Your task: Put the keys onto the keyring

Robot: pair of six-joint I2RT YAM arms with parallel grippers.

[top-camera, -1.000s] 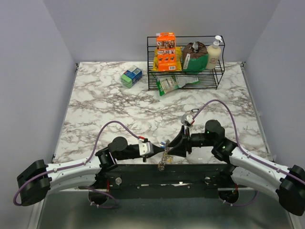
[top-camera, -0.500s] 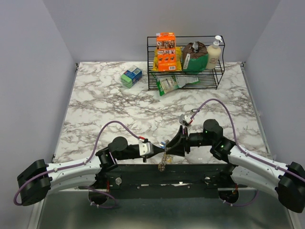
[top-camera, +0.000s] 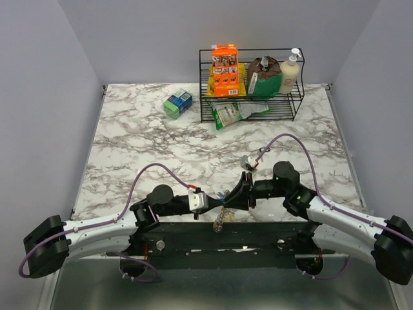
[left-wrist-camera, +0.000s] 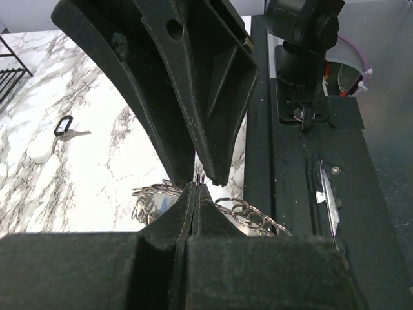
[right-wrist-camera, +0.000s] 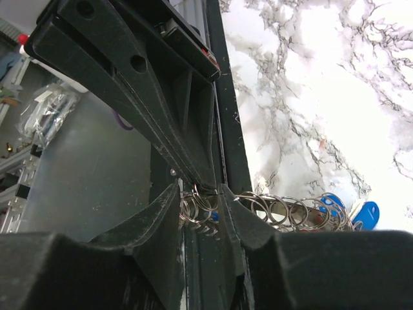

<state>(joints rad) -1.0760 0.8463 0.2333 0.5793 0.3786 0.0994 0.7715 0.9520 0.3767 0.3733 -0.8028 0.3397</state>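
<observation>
Find the keyring [top-camera: 220, 219] in the top view: a coiled silvery loop, hanging over the near edge of the marble table [top-camera: 142, 142], with a black gripper on either side of it.

Note the left gripper [left-wrist-camera: 195, 194] on the keyring's left. Jaws pressed together, pinching one coil of the keyring at the very tips, plain in the left wrist view.

Note the right gripper [right-wrist-camera: 199, 194] on the keyring's right. Jaws part spread, straddling a bunch of coils, close against them on both sides. Cannot tell whether squeezing them or only bracketing them.

Spot two blue-headed keys [right-wrist-camera: 364, 213] at the keyring's table-side end, right against the coils. Cannot tell whether threaded on or just touching.

Spot a black-headed key [left-wrist-camera: 64, 126] lying flat on the marble, well apart from the keyring.

Far beyond the keyring, at the back: a black wire rack [top-camera: 251, 103] holding boxes, a bag and a pump bottle. Beyond the keyring and off to the left: a small blue-green pack [top-camera: 177, 103].
</observation>
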